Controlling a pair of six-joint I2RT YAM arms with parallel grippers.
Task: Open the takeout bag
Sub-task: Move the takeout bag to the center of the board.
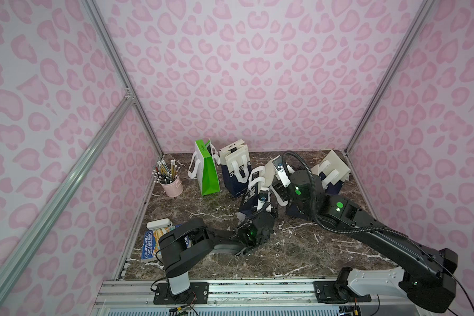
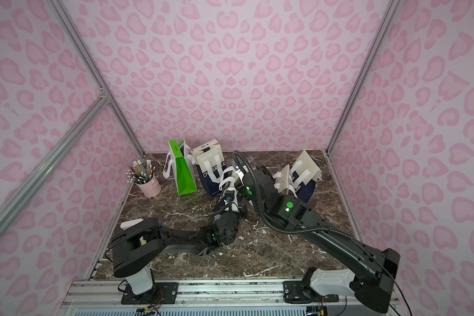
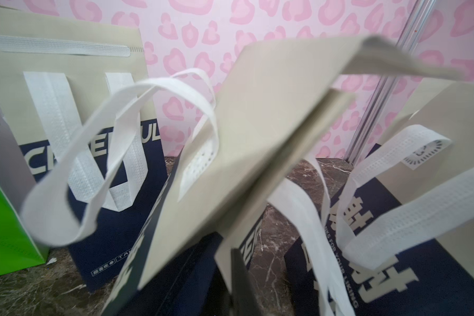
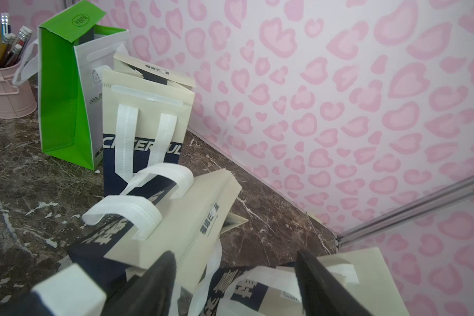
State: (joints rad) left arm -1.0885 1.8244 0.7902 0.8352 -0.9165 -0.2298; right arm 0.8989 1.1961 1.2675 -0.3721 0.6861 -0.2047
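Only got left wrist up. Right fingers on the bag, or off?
Observer: Off. The right gripper shows its fingers spread, nothing pinched.
Operator: Clutter near the left arm?
Observer: A book lies on the table, partly hidden by that arm.
Operator: What's past the green bag?
Observer: A pink cup of pencils stands beside it.

Left arm (image 1: 186,246), right arm (image 1: 394,243): black shells, white base links (image 1: 372,281). Corrugated conduit (image 1: 340,232), green dots (image 1: 340,204) behind fingers (image 4: 320,279).
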